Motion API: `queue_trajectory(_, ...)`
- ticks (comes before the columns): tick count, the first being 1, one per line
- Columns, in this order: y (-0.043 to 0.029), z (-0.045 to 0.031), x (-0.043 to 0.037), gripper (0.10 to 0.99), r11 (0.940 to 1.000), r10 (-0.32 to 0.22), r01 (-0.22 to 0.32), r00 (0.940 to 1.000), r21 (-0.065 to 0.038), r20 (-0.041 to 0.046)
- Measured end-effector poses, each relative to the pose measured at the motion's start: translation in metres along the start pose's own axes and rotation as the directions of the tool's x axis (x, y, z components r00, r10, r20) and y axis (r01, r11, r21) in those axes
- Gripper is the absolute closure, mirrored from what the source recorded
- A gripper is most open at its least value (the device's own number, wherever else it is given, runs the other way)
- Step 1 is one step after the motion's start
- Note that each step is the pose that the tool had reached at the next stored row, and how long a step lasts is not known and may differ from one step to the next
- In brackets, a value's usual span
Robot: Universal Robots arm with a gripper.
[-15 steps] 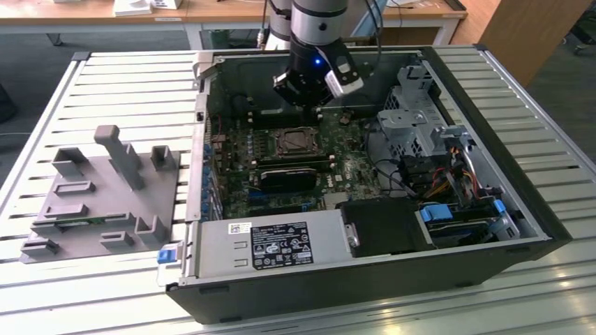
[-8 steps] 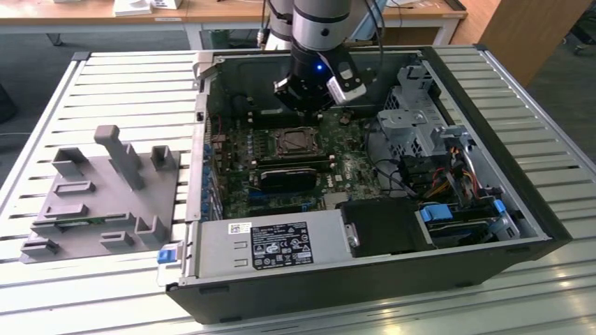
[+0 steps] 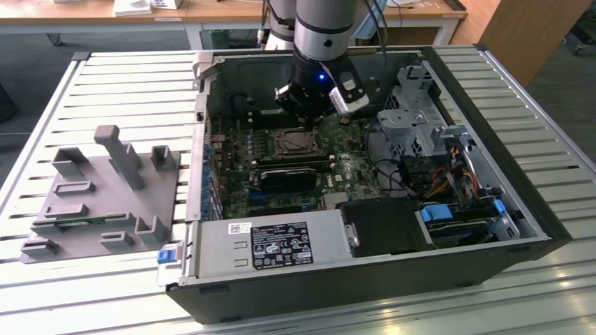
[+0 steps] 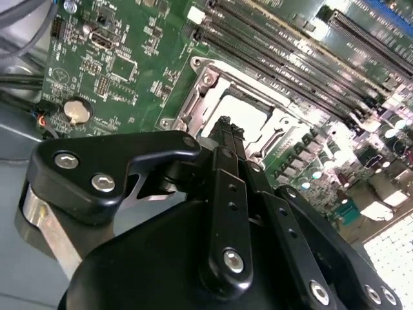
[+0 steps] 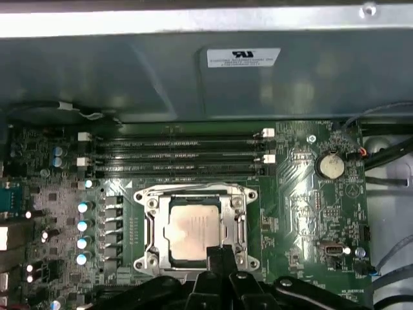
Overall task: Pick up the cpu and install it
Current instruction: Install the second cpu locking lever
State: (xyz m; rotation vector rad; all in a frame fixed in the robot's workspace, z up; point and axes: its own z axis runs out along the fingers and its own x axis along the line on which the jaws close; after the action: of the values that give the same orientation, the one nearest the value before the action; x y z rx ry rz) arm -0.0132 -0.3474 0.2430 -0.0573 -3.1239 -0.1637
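Black linkage of the hand (image 4: 227, 126), one unit, nearest the lens in both wrist views; its two fingers run side by side to tips that sit together, with nothing visible between them. Tips hang just above one edge of the cpu; whether they touch it cannot be told.

Cpu (image 5: 197, 231), one, silver-grey square, lying flat in the socket frame (image 5: 147, 205) on the green board (image 5: 310, 194). In the first wrist view its near edge is covered by the fingertips (image 5: 219, 255); in the second wrist view it appears as a pale patch (image 4: 242, 116), partly hidden behind the fingers.

Memory slots (image 5: 181, 155), long and dark, set in a row just beside the socket; the exact number is hard to make out. Coin battery (image 5: 330, 166), one, round, near the socket on the board.

Computer case (image 3: 363, 279), one, lying open on the slatted surface (image 3: 121, 77), with the arm (image 3: 322, 35) reaching down into it. Black heatsink block (image 3: 284, 178), one, just beside the socket. Drive cage (image 3: 410, 115), one, on the exterior view's right; cables below it are tangled and uncountable.

Grey plastic tray (image 3: 98, 202), one, on the surface at the exterior view's left, apart from the case, with several upright posts.
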Motion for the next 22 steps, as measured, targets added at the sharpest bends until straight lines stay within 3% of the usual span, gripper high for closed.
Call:
queue_trajectory(6,-0.0090,0.0004,0.0008,0.980,1.0000,0.000,0.000,1.0000,0.000,-0.0010)
queue_trajectory(11,-0.0113,0.0011,0.0089,0.980,1.0000,0.000,0.000,1.0000,0.000,-0.0009)
queue_trajectory(17,-0.0207,0.0018,0.0123,0.980,1.0000,0.000,0.000,1.0000,0.000,-0.0009)
queue_trajectory(22,-0.0242,0.0034,0.0203,0.980,1.0000,0.000,0.000,1.0000,0.000,-0.0010)
